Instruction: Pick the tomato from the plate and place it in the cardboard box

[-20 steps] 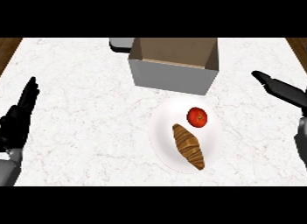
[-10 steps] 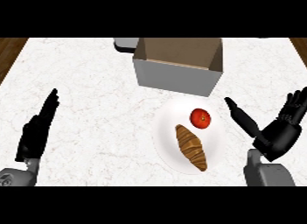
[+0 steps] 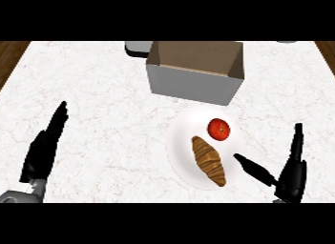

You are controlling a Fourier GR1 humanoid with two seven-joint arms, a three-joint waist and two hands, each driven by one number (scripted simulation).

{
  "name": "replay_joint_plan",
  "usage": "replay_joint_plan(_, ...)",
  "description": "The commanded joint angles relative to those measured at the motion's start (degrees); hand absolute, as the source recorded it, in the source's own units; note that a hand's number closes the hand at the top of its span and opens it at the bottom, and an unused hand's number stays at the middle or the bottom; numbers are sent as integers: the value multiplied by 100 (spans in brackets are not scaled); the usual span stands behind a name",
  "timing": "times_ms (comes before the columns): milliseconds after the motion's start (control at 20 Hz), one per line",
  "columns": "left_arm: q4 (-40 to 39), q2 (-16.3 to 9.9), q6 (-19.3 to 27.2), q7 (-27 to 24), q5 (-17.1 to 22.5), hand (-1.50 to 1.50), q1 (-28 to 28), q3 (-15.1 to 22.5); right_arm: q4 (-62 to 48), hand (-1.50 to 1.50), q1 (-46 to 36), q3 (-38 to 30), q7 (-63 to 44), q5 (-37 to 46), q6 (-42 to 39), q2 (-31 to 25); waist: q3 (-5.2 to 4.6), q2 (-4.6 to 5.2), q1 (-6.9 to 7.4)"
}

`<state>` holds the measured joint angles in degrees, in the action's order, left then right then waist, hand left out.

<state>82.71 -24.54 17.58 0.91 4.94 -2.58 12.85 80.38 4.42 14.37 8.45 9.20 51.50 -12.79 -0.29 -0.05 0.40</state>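
The tomato [image 3: 219, 129] sits on the plate [image 3: 180, 143] beside a croissant [image 3: 208, 160], the cardboard box [image 3: 195, 71] just beyond. My right hand [image 3: 288, 174] is spread, holding nothing, approaching; next I must close around it. My left hand [image 3: 44, 145] rests open on the worktop [image 3: 92, 86]

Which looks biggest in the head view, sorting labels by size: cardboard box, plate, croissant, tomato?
1. Cardboard box
2. Plate, close to the box in extent, so that order is unsure
3. Croissant
4. Tomato
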Motion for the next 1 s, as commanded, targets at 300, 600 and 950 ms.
replay_joint_plan(300, 230, -172, -108, 212, -19, 0, -44, -122, 1004, -150, -472, 1186, -3928, 1344, -1706, -1096, -6, -14, 18)
replay_joint_plan(600, 481, 5, -81, 478, -174, 0, -4, -93, 1432, -150, -1317, 1316, -6141, 2458, -2308, -538, 22, -8, -29)
replay_joint_plan(950, 329, 142, -451, 145, -306, 0, 219, -479, 805, -150, -1241, 1227, -6158, 3128, -2446, 247, 28, 2, -29)
